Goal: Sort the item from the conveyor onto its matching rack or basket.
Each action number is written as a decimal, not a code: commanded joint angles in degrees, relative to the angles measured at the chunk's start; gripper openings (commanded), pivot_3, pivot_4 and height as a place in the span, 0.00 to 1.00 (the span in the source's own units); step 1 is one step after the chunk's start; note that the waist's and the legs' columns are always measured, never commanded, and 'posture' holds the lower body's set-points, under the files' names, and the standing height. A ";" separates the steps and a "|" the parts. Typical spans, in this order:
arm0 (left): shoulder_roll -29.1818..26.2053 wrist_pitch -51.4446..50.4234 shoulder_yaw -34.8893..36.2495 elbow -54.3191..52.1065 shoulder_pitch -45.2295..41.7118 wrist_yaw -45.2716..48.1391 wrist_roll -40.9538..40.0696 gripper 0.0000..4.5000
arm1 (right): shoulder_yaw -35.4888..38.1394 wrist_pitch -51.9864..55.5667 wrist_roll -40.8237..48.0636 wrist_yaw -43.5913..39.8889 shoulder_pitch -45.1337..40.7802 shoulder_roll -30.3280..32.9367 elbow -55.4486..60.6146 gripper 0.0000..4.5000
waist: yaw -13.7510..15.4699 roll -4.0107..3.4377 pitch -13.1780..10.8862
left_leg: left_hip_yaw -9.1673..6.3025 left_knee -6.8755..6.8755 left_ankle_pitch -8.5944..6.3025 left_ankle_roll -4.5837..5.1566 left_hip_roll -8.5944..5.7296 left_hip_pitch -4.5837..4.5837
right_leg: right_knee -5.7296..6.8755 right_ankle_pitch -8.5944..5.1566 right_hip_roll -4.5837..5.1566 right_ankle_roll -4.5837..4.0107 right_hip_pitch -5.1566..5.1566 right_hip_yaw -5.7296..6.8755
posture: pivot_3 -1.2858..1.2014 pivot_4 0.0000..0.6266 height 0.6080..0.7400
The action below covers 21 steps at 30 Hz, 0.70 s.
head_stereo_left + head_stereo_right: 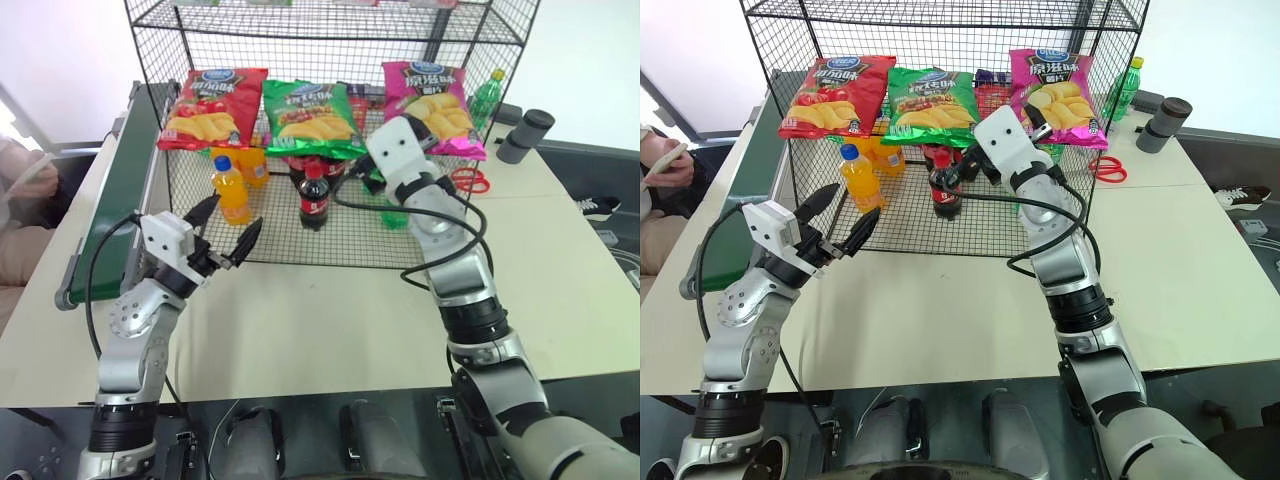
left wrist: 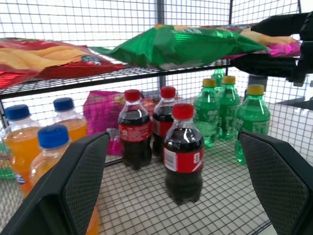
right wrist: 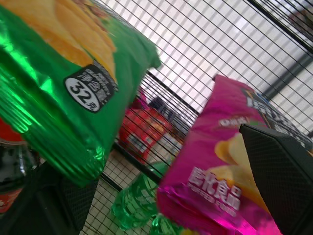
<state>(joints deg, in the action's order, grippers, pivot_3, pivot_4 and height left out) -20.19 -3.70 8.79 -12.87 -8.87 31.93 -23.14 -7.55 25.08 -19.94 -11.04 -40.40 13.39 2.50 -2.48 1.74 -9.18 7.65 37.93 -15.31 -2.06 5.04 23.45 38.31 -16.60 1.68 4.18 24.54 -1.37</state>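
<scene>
Shiny green crisp bag (image 1: 312,118) lies on the rack (image 1: 330,30); both arms' fingers (image 1: 250,240) spread wide.

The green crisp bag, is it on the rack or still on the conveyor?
On the rack: the green crisp bag lies flat on a wire shelf between the red bag and pink bag.

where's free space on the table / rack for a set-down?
Bare tabletop in front of the rack, between the two arms, and right of it past the scissors. Crowded: the crisp shelf holds the red bag, green bag and pink bag side by side; the bottom tier is packed with bottles.
</scene>
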 commanded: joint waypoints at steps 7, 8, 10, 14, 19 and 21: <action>-0.06 -0.73 -0.07 -2.85 -0.78 -0.49 -0.67 1.00 | -0.23 -1.56 1.75 -4.69 0.67 3.18 6.30 1.00 | -0.06 -0.01 -0.01 | -0.03 -0.01 0.00 0.01 0.00 -0.02 | 0.01 0.00 -0.03 0.00 0.00 0.00 | 0.52 0.24 1.00; -0.13 -0.79 -0.24 -2.88 -0.96 -0.45 -0.55 1.00 | -0.68 -1.78 1.38 -4.84 0.82 3.41 6.53 1.00 | -0.04 -0.01 -0.01 | -0.02 -0.01 0.00 0.01 0.00 -0.02 | 0.01 0.00 -0.03 0.00 0.00 0.00 | 0.52 0.24 1.00; -0.26 -0.94 -0.29 -2.84 -1.29 -0.45 -0.49 1.00 | -1.32 -2.97 1.15 -5.25 1.17 3.68 7.00 1.00 | -0.03 -0.01 -0.01 | -0.02 -0.01 -0.01 0.01 0.00 -0.01 | 0.00 0.00 -0.03 0.00 0.00 0.00 | 0.52 0.24 1.00; -0.28 -0.96 0.08 -2.39 -1.63 -0.51 -0.66 1.00 | -3.71 -5.22 0.17 -7.56 2.28 5.42 7.98 1.00 | -0.01 -0.01 -0.01 | -0.02 -0.01 -0.01 0.02 0.00 -0.01 | -0.01 0.00 -0.03 0.00 0.00 0.00 | 0.52 0.24 1.00; -0.09 -0.14 -0.26 -1.97 -0.94 0.24 -0.43 1.00 | -6.25 -10.26 -1.98 -7.31 1.44 6.88 7.48 1.00 | -0.07 -0.01 -0.01 | -0.02 -0.01 -0.01 0.02 0.00 -0.01 | -0.01 0.00 -0.02 0.00 0.00 0.00 | 0.52 0.24 1.00; -0.05 0.19 -0.15 -1.54 -0.80 0.47 -0.23 1.00 | -6.60 -11.54 -1.99 -7.44 0.89 6.60 7.13 1.00 | -0.07 -0.01 -0.01 | -0.02 -0.01 -0.01 0.02 0.00 -0.01 | -0.01 0.00 -0.03 0.00 0.00 0.00 | 0.52 0.24 1.00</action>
<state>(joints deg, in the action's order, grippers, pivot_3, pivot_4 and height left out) -20.18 -4.65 8.50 -13.55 -9.71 32.18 -23.18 -14.34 15.55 -21.58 -18.78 -37.81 20.23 7.85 -2.55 1.74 -9.19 7.63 37.92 -15.32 -2.05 5.04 23.44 38.30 -16.60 1.65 4.18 24.54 -1.37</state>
